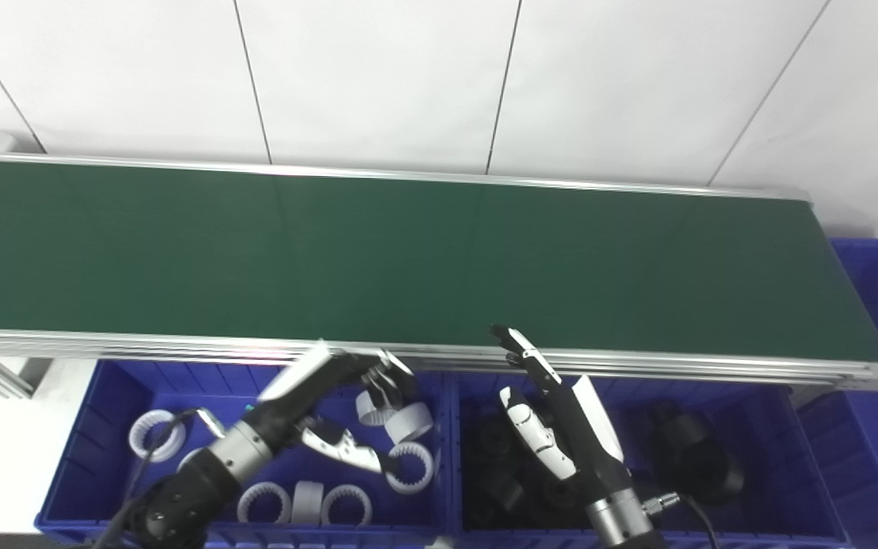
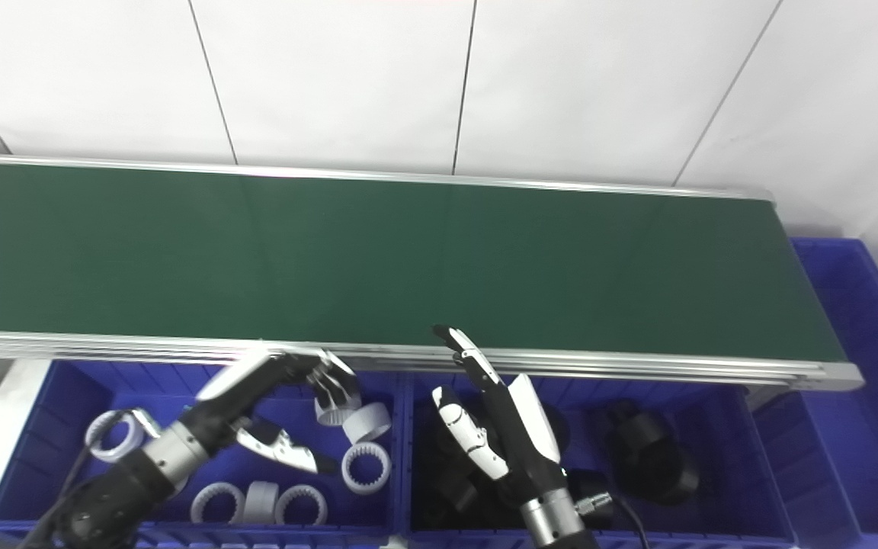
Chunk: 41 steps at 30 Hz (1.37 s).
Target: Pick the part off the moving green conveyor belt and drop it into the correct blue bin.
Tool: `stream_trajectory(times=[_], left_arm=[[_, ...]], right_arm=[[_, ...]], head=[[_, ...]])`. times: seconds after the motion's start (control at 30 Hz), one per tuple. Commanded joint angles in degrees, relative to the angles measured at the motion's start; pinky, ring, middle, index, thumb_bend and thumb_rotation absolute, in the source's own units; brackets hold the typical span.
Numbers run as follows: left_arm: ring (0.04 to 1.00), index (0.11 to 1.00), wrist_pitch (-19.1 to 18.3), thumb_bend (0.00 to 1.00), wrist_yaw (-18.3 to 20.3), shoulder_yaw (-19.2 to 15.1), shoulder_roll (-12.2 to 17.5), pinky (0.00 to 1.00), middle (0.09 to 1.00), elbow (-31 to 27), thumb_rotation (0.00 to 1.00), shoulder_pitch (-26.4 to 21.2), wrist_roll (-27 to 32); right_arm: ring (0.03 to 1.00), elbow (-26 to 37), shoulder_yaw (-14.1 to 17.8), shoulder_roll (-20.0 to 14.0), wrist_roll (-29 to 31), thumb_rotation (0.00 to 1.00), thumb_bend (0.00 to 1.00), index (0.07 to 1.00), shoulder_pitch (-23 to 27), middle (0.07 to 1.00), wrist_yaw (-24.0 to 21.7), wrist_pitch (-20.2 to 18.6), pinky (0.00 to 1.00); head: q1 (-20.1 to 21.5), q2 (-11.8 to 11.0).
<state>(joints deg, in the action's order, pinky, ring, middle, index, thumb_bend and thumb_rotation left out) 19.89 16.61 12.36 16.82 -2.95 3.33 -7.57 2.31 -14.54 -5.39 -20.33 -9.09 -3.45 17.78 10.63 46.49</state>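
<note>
Your left hand point(image 1: 366, 385) is hanging over the left blue bin point(image 1: 104, 415), just below the near rail of the green belt point(image 1: 408, 252). Its fingers are curling down around a white ring point(image 1: 374, 408), the thumb standing apart. I am judging the ring to be in the hand's hold, but the fingertips are blurring into the part, so whether it is held or already let go cannot be told for certain. You are seeing the ring at about 1 o'clock within that bin, touching a second white ring point(image 1: 411, 421) lying at its 4 o'clock.

Your right hand point(image 1: 549, 419) is standing upright over the right blue bin point(image 1: 782, 427), fingers straight and spread, holding nothing. That bin is carrying the black parts point(image 1: 694, 457); the left bin is carrying only white ones, so the white ring is hanging over the correct bin.

The belt itself is carrying no part anywhere in view.

On handling: the ring is looking like a light, stiff plastic piece with a toothed bore and a smooth outer wall. I am judging it slippery on the outside and unlikely to break from a short drop. You are best taking such a piece across the outer wall, thumb opposing fingers, or hooking a finger through the bore. Being round, it is liable to roll when released on edge.
</note>
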Motion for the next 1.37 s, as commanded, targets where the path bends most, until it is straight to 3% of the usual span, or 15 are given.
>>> stream_trajectory(times=[0.0,0.07,0.1,0.13,0.17,0.2,0.23,0.27,0.3,0.4,0.57,0.67,0.93,1.13,1.33], left_arm=[[0.569,0.497,2.5,0.5,-0.9,-1.0,-0.1,0.5,0.612,-1.8,0.07,0.6,2.3],[0.621,0.498,3.2,0.5,-1.0,-1.8,0.0,0.55,0.667,-1.9,0.08,1.3,3.2],[0.63,0.498,3.3,0.5,-0.9,-2.1,0.2,0.56,0.674,-1.9,0.08,1.6,3.4],[0.665,0.606,3.3,0.51,-0.8,-2.3,0.3,0.59,0.708,-1.9,0.23,1.8,3.5],[0.684,0.661,3.3,0.52,-0.5,-2.4,0.7,0.61,0.726,-1.3,0.31,2.0,3.6],[0.772,0.762,3.3,0.54,-0.2,-2.5,1.0,0.7,0.804,-0.9,0.42,2.2,3.7],[0.802,0.796,4.2,0.55,0.0,-2.6,1.3,0.73,0.831,0.3,0.46,2.3,3.9],[0.833,0.831,5.2,0.55,0.2,-2.5,1.6,0.77,0.861,1.7,0.5,2.2,3.9],[0.883,0.893,6.1,0.55,0.3,-2.4,2.0,0.82,0.912,3.4,0.58,2.3,3.9],[0.913,0.933,7.0,0.56,0.5,-1.7,2.7,0.86,0.946,6.8,0.66,2.2,4.1],[0.944,0.943,7.0,0.51,0.0,-0.3,3.2,0.9,0.966,9.3,0.7,1.4,3.3],[0.964,0.948,7.0,0.51,-0.1,0.0,3.2,0.93,0.975,10.5,0.78,1.2,3.4],[0.953,0.95,7.0,0.5,1.2,0.3,3.3,0.91,0.967,11.2,0.83,1.7,5.5],[0.955,0.95,7.0,0.52,2.5,0.5,3.0,0.92,0.97,10.9,0.83,2.3,5.8],[0.953,0.955,7.0,0.46,2.9,2.7,2.3,0.91,0.969,9.7,0.8,2.2,4.9]], right_arm=[[0.917,1.0,0.2,0.6,0.2,0.99,0.37,0.912,0.5,0.94,0.6,-0.2,0.87],[0.919,0.8,0.0,0.9,-0.2,0.98,0.37,0.912,0.6,0.939,0.7,-0.1,0.88],[0.919,0.6,-0.2,1.2,-0.5,0.98,0.36,0.912,0.7,0.939,0.9,0.1,0.88],[0.919,0.4,-0.3,1.4,-0.8,0.98,0.36,0.911,0.8,0.939,1.0,0.2,0.87],[0.919,-0.2,-0.5,1.7,-1.1,0.98,0.36,0.911,0.8,0.939,1.3,0.5,0.87],[0.921,-0.8,-0.6,1.9,-1.3,0.99,0.38,0.914,0.8,0.941,1.5,0.8,0.88],[0.921,-1.7,-0.8,2.2,-1.6,0.99,0.39,0.915,0.8,0.942,1.9,1.4,0.88],[0.921,-2.7,-0.9,2.4,-1.5,1.0,0.4,0.916,0.8,0.942,2.2,2.0,0.88],[0.922,-3.7,-1.1,2.5,-1.3,1.0,0.42,0.922,0.5,0.947,2.4,2.5,0.88],[0.926,-5.3,-1.6,2.9,-1.6,1.0,0.43,0.93,-0.2,0.952,3.4,3.6,0.89],[0.934,-5.9,-2.2,3.3,-2.9,1.0,0.45,0.933,-0.7,0.955,5.3,4.5,0.9],[0.938,-5.4,-2.3,3.4,-2.6,1.0,0.44,0.938,-1.0,0.961,5.8,4.5,0.9],[0.937,-4.0,-2.8,3.0,-2.1,1.0,0.43,0.941,-2.0,0.963,5.4,4.3,0.9],[0.934,-3.5,-3.0,2.5,-2.3,1.0,0.42,0.937,-2.3,0.96,5.3,4.3,0.89],[0.938,-2.9,-3.1,1.9,-2.5,1.0,0.41,0.936,-2.7,0.96,5.2,3.8,0.89]], head=[[0.4,0.1],[2.0,0.1],[4.7,0.0],[4.7,0.0],[7.6,-0.7],[8.1,-1.1],[10.0,-3.7],[10.0,-3.7],[11.3,-6.2],[13.1,-7.8],[14.0,-8.0],[13.6,-7.6],[13.4,-6.7],[13.0,-6.5],[12.8,-6.6]])
